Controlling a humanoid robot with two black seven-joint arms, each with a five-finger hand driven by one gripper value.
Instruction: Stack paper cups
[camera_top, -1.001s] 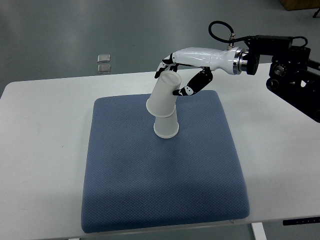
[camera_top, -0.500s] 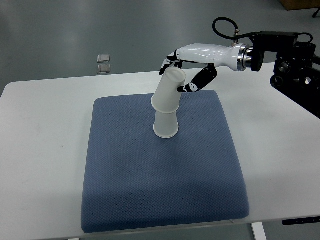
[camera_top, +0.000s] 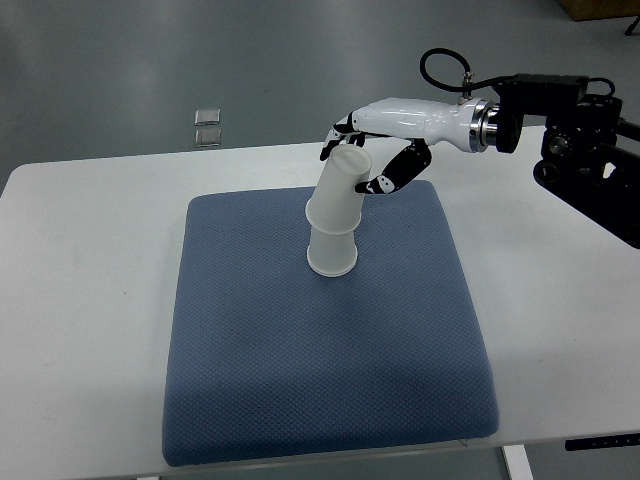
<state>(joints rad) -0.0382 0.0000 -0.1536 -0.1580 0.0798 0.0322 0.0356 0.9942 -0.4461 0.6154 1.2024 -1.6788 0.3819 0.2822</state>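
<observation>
Nearest to the camera is the front edge of the white table (camera_top: 90, 400), and on it lies a large blue cushion pad (camera_top: 320, 370) with a fine dotted texture. The pad covers the middle of the table and its near part is bare.

Further back, on the far half of the pad, stands the lower paper cup (camera_top: 332, 251), upside down with its wide rim on the fabric. A second white cup, the upper paper cup (camera_top: 340, 190), is also upside down and sits over the top of the lower one. It is not straight: it leans with its closed end toward the upper right, so the two cups are only partly nested.

The right hand (camera_top: 375, 150) comes in from the right edge of the picture on a white forearm with a black mount behind it. Its fingers (camera_top: 338, 128) curve around the far side of the tilted cup near the closed end, and the dark thumb presses on the right side, so the hand is clamped on the upper cup.

Behind the table is the grey floor, where two small square metal plates (camera_top: 208, 125) lie one behind the other, right next to the table edge.
</observation>
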